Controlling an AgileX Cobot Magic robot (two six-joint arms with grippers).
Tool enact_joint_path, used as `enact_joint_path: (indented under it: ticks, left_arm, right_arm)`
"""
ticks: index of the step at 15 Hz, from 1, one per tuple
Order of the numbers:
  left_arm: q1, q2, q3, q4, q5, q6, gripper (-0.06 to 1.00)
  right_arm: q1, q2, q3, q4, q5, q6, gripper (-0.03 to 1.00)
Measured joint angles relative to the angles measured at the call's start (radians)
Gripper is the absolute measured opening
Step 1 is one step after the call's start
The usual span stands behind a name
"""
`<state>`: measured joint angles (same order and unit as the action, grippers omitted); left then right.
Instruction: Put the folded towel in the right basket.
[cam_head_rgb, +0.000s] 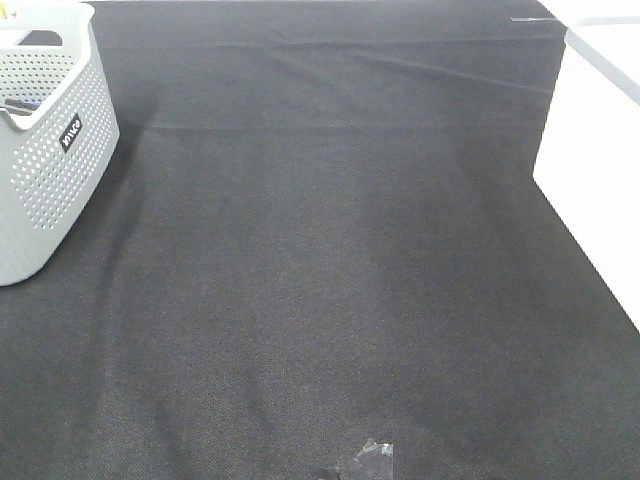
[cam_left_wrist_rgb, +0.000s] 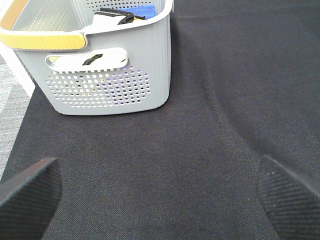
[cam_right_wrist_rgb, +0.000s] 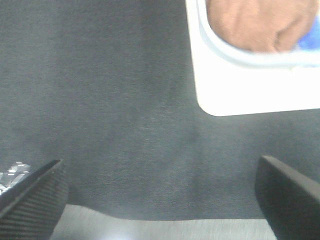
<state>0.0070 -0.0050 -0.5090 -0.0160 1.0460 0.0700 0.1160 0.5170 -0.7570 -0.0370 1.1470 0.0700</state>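
worktop (cam_head_rgb: 330, 280): covered by a black woven cloth, faintly creased toward the far edge; nothing is seen lying on its open middle.
left basket (cam_head_rgb: 45, 150): grey perforated plastic with a rounded rim and a small dark label; set at the far left of the worktop. a yellow-topped handle, black items and a blue cloth inside are shown by the left wrist view.
right basket (cam_head_rgb: 600, 150): white, smooth-walled, rounded at the corners; set at the right edge, where the right arm is judged to reach it easily.
folded towel (cam_right_wrist_rgb: 257, 22): a soft tan-orange fabric is seen inside the right basket, with a blue patch beside it; it is judged to be the towel, already in place.
left tool (cam_left_wrist_rgb: 160, 200): spread wide, ribbed black pads at each side, nothing held; it hangs above bare cloth near the grey basket.
right tool (cam_right_wrist_rgb: 160, 200): likewise spread wide and empty, beside the white basket.
task stage: judged complete or nearly so.
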Motion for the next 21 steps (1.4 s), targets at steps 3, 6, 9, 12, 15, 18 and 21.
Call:
enact_joint_path:
  ticks: [3,6,9,12,15,18,21]
  left_arm:
    - [0.0,0.0,0.0,0.0,0.0,0.0,0.99]
    - [0.0,0.0,0.0,0.0,0.0,0.0,0.99]
    - [0.0,0.0,0.0,0.0,0.0,0.0,0.99]
    - [0.0,0.0,0.0,0.0,0.0,0.0,0.99]
    - [0.0,0.0,0.0,0.0,0.0,0.0,0.99]
    - [0.0,0.0,0.0,0.0,0.0,0.0,0.99]
    - [0.0,0.0,0.0,0.0,0.0,0.0,0.99]
  right_arm:
    - [0.0,-0.299,0.189,-0.015,-0.036,-0.018,0.97]
    - [0.0,-0.483,0.292,-0.011,-0.035,-0.037,0.97]
    - [0.0,-0.52,0.297,-0.002,-0.032,-0.053,0.97]
    - [0.0,-0.52,0.302,0.004,-0.032,-0.053,0.97]
    - [-0.009,-0.52,0.302,0.009,-0.032,-0.053,0.97]
    - [-0.139,-0.52,0.302,0.01,-0.032,-0.054,0.97]
    - [-0.148,-0.52,0.302,0.011,-0.032,-0.054,0.97]
